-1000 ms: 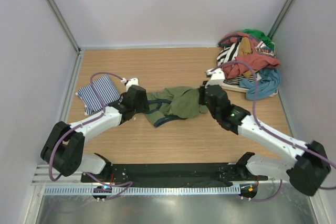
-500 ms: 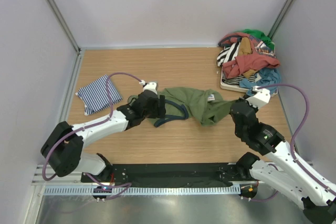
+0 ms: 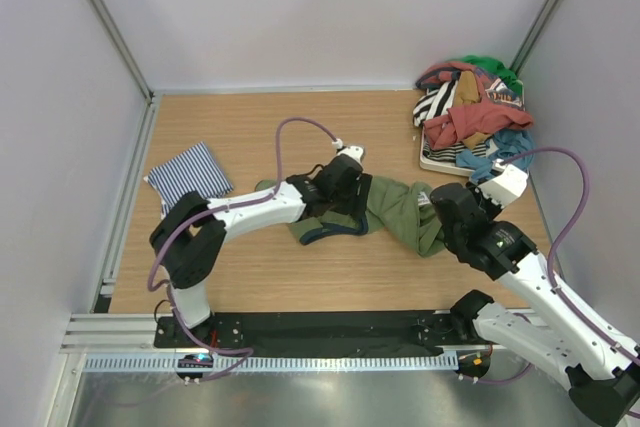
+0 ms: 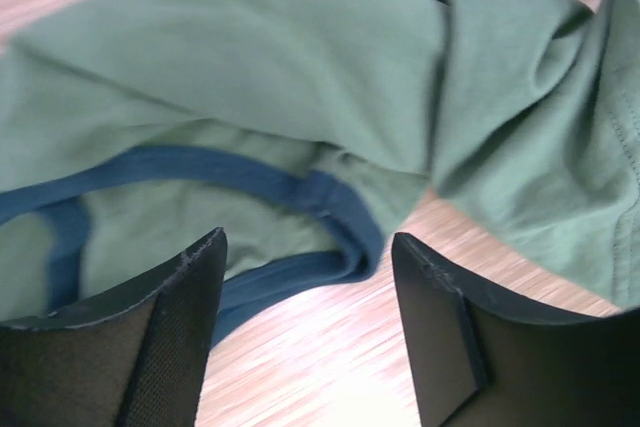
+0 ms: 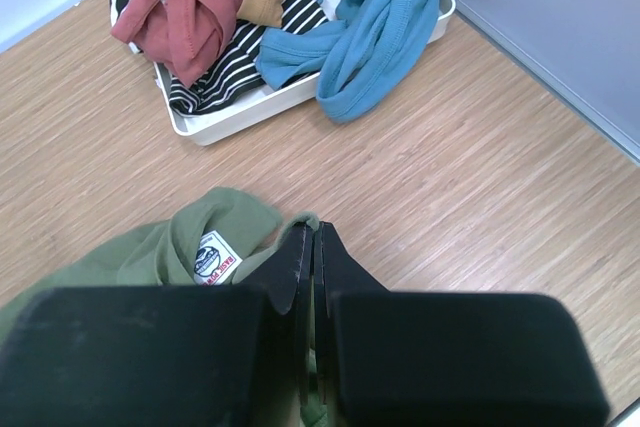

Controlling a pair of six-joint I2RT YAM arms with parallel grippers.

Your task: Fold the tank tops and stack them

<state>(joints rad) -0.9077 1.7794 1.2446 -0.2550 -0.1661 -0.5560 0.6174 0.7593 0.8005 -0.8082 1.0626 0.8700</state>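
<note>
Left gripper (image 4: 305, 247): released, jaws spread over a navy-trimmed opening of the green top (image 4: 250, 47), which lies crumpled on the table just beneath it and runs across to the right gripper (image 5: 312, 237). I read that one as clenched on the top's edge, beside the label (image 5: 215, 257). The striped top (image 3: 188, 175) lies folded, well off to the left gripper's left.

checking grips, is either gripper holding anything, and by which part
The right gripper is shut on the olive green tank top, pinching its edge beside the white label. The left gripper is open above the navy trim, holding nothing.
</note>
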